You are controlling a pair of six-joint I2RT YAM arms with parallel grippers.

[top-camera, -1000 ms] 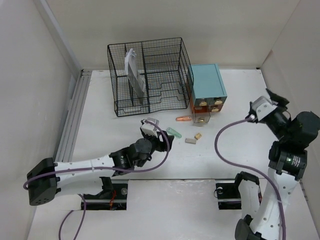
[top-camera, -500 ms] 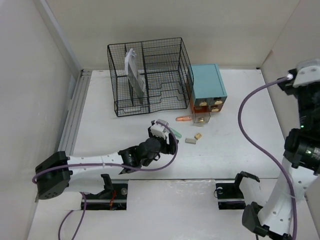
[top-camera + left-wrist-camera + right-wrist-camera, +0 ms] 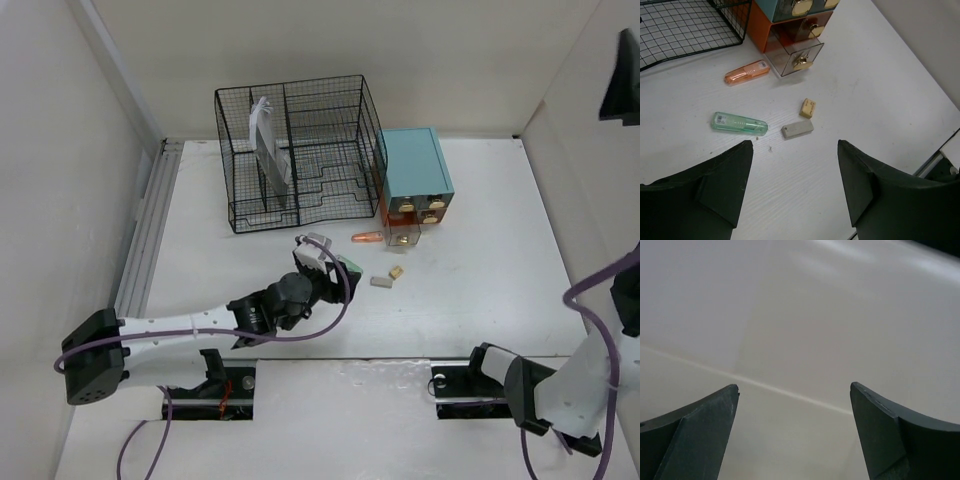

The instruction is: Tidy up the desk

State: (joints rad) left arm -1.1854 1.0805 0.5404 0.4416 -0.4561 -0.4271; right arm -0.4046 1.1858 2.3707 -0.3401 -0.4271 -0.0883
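Seen from above, spread between white walls: the large flat white matte desk [image 3: 480, 250]. At its far edge, a black wire-mesh rack [image 3: 300, 150] holding an upright white paper bundle [image 3: 268, 145]. Touching the rack's right side, a teal box [image 3: 415, 165] with brass-knobbed drawers, its clear drawer [image 3: 797, 57] pulled open. Scattered on the desk in front: an orange translucent pen-shaped case [image 3: 746, 72], a green translucent pen-shaped case [image 3: 739, 123], a grey rectangular block [image 3: 797, 129], a small tan block [image 3: 808, 108]. Just short of the green case, over the desk, the left gripper [image 3: 794, 150], jaws spread wide, holding nothing. Raised high at the right, facing a white wall [image 3: 790, 315], the right gripper [image 3: 794, 387], jaws likewise wide and empty.
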